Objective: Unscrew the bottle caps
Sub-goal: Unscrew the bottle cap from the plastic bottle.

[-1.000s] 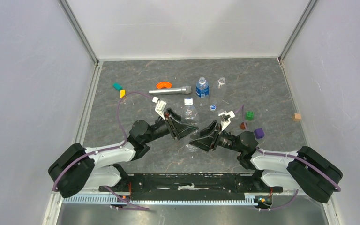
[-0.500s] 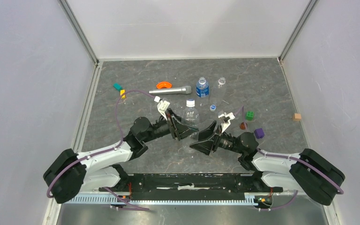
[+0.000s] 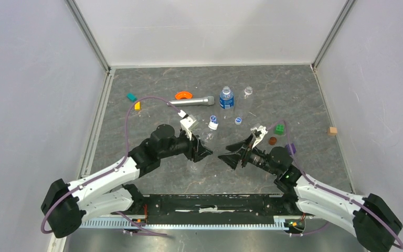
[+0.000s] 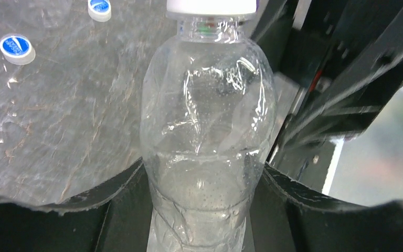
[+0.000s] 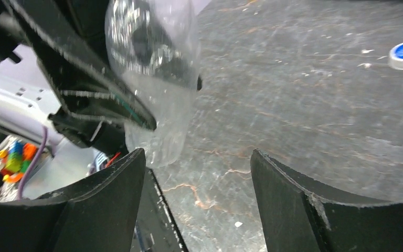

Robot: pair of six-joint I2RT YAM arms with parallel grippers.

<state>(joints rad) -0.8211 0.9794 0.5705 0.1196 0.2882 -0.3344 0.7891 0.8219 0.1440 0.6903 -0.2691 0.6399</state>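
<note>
Left gripper [image 4: 202,181] clamps the clear bottle [image 4: 204,105] about midway between the side edges of the table [image 3: 304,105], cap [image 4: 211,5] on, pointing toward the far edge. Right gripper [image 5: 197,157] — jaws apart, empty — sits just right of it, not touching. Bare surface lies between both grippers and the near edge.

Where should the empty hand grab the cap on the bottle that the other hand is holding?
Grip the cap by its white rim, one finger on each side. Come from beyond the top end, in line with the neck. The left gripper clamps the bottle low on its body, so the cap juts out free, and its round rim suits a twist. The right gripper stands open, probably wide enough.
</note>
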